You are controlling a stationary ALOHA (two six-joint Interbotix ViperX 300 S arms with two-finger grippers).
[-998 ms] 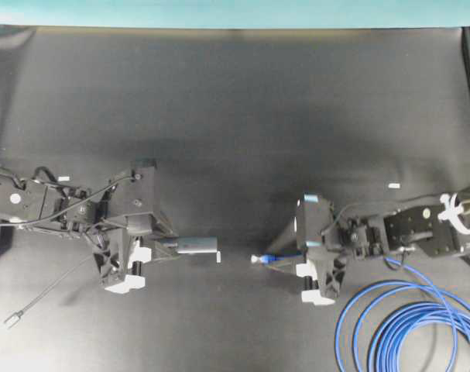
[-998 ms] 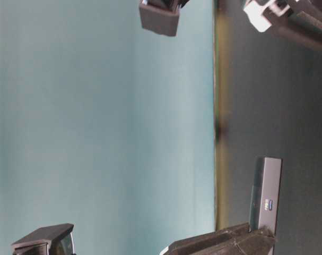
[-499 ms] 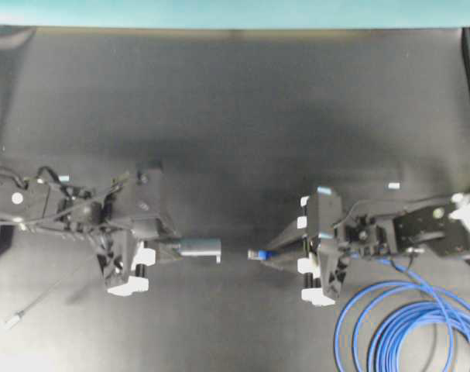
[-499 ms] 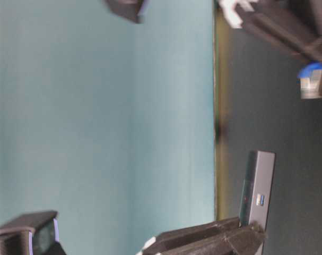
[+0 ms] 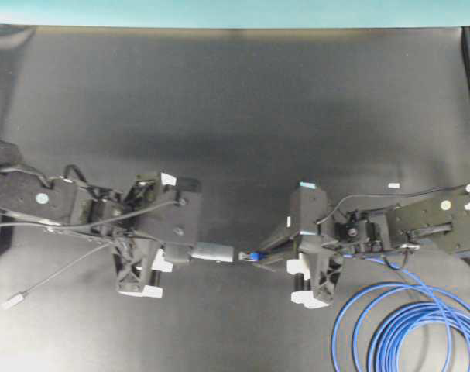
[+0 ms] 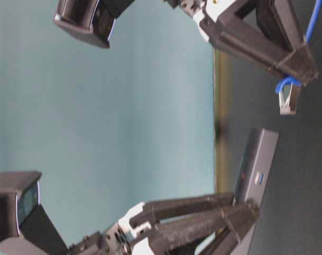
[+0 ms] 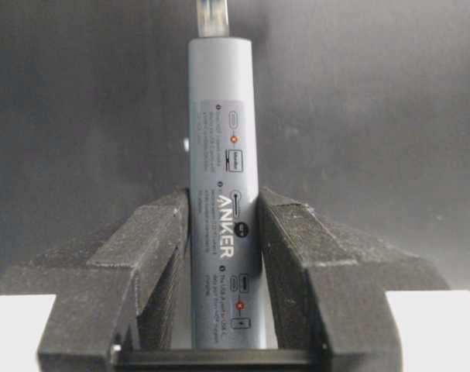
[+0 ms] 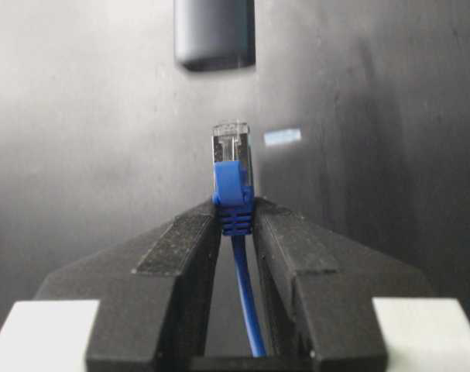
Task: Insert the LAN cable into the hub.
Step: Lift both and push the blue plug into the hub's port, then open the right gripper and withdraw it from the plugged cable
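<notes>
Left tool [image 7: 223, 232] pinches the hub [image 5: 212, 252] (label side up in the wrist view), held level above the dark surface [image 5: 235, 101] near its front-middle. Right tool [image 8: 236, 217] pinches the LAN cable [image 5: 397, 325] by its blue boot; plug [image 8: 231, 143] faces the hub's end, close but apart. Cable loops lie at the surface's front-right corner.

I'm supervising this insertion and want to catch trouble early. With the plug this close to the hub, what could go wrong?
The plug sits slightly right of the hub end in the right wrist view, so it could hit the rim rather than enter. The right tool pinches only the blue boot, so a push might tilt the plug. The blue cable could tug as it uncoils.
</notes>
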